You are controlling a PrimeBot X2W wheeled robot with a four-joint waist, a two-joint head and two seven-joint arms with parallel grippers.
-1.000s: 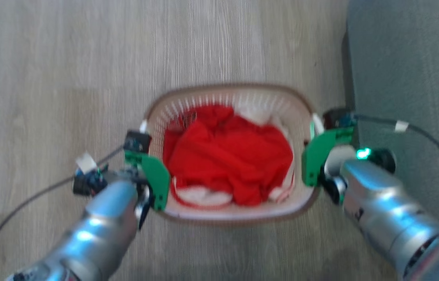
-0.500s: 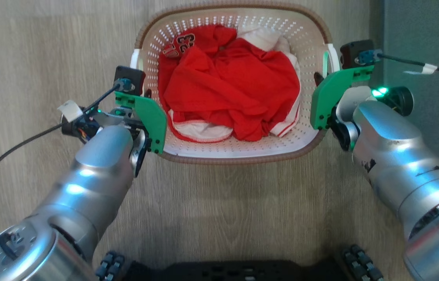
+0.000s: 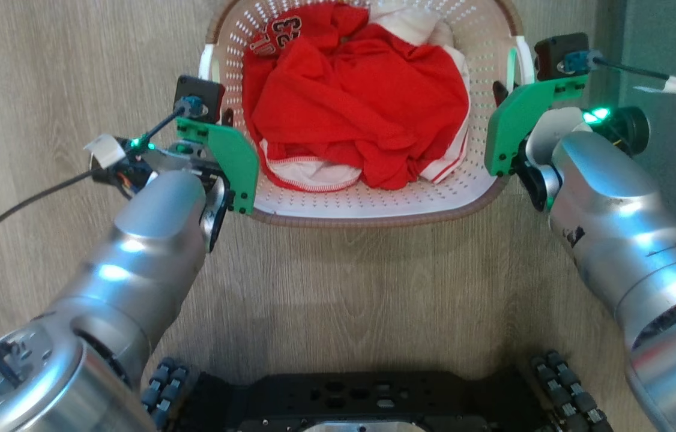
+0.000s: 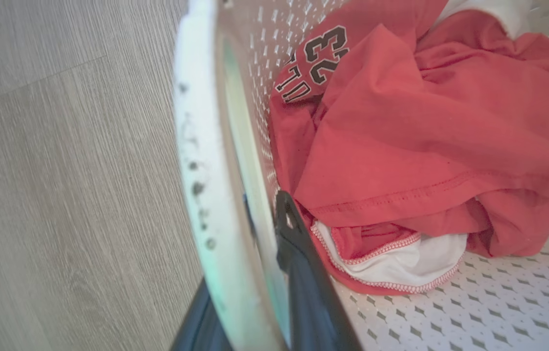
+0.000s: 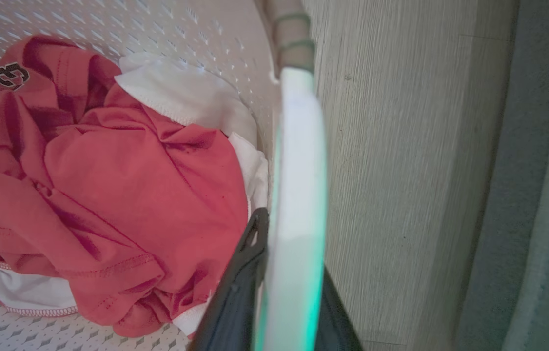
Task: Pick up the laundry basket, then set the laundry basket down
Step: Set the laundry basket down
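Observation:
The laundry basket (image 3: 374,211), cream-white with perforated walls and a brown rim, sits between my two arms at the top middle of the head view. My left gripper (image 3: 222,114) is shut on its left white handle (image 4: 196,170), one dark finger (image 4: 299,273) inside the wall and the other outside. My right gripper (image 3: 501,93) is shut on the right white handle (image 5: 299,195), which a dark finger (image 5: 240,282) presses from inside. I cannot tell whether the basket touches the floor.
Red and white clothes (image 3: 362,96) fill the basket, one with the number 23. A grey sofa stands just right of the right arm. My black wheeled base (image 3: 362,396) is at the bottom, on the pale wood floor (image 3: 44,72).
The head camera has tilted down, bringing my base into view. The basket now looks larger and nearer, with both grippers still on its handles.

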